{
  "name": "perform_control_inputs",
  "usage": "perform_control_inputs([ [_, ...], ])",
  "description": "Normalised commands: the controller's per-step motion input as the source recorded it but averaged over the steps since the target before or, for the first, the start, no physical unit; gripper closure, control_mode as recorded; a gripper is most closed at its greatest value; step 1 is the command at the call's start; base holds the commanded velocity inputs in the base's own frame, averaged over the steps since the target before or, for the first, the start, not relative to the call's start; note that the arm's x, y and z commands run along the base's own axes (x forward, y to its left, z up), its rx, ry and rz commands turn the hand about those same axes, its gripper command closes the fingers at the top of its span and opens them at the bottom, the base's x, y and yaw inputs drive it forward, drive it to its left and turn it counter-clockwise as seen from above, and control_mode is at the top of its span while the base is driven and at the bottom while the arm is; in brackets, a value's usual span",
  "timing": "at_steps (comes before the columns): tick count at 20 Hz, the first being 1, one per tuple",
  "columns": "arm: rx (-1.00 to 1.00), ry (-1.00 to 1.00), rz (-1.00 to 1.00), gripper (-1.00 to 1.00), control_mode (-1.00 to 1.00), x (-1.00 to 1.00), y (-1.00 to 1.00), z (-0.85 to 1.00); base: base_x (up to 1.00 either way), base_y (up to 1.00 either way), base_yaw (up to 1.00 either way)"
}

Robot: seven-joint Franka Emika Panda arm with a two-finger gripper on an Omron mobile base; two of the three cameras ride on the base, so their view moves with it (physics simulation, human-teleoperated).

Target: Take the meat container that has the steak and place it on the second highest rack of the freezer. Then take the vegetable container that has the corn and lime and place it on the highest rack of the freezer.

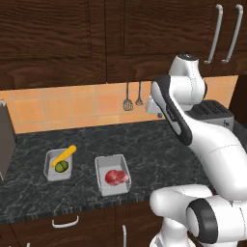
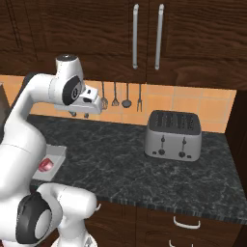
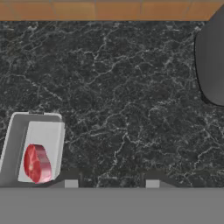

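A grey meat container (image 1: 103, 186) with the red steak (image 1: 116, 177) sits near the counter's front edge. Left of it stands the vegetable container (image 1: 51, 172), holding the yellow corn (image 1: 64, 155) and the green lime (image 1: 61, 166). My gripper (image 1: 159, 114) hangs high above the counter, behind and to the right of both trays, open with nothing between its fingertips (image 3: 70, 183). In the hand view the meat container (image 3: 17, 140) and steak (image 3: 37, 163) lie at the lower left. From the right base view I see the gripper (image 2: 79, 115) and the steak (image 2: 46, 164). The freezer is out of view.
A silver toaster (image 2: 173, 135) stands at the back right of the dark stone counter (image 2: 120, 164). Utensils (image 2: 120, 96) hang on the tiled backsplash. A grey knife block (image 1: 5, 140) stands at the far left. Dark wall cabinets (image 1: 96, 34) hang overhead.
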Motion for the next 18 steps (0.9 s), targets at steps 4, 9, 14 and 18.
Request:
perform_control_inputs([
  [4,-0.07,-0.17,0.0,-1.0,-1.0,-0.43,0.04,-0.03,0.0,0.0,0.0],
  [9,0.01,0.04,0.0,-1.0,-1.0,-0.71,0.29,-0.46,0.0,0.0,0.0],
  [14,0.08,0.07,0.0,-1.0,-1.0,-0.15,0.04,-0.53,0.0,0.0,0.0],
  [18,-0.05,0.07,-0.07,-1.0,-1.0,0.08,0.54,-0.81,0.0,0.0,0.0],
])
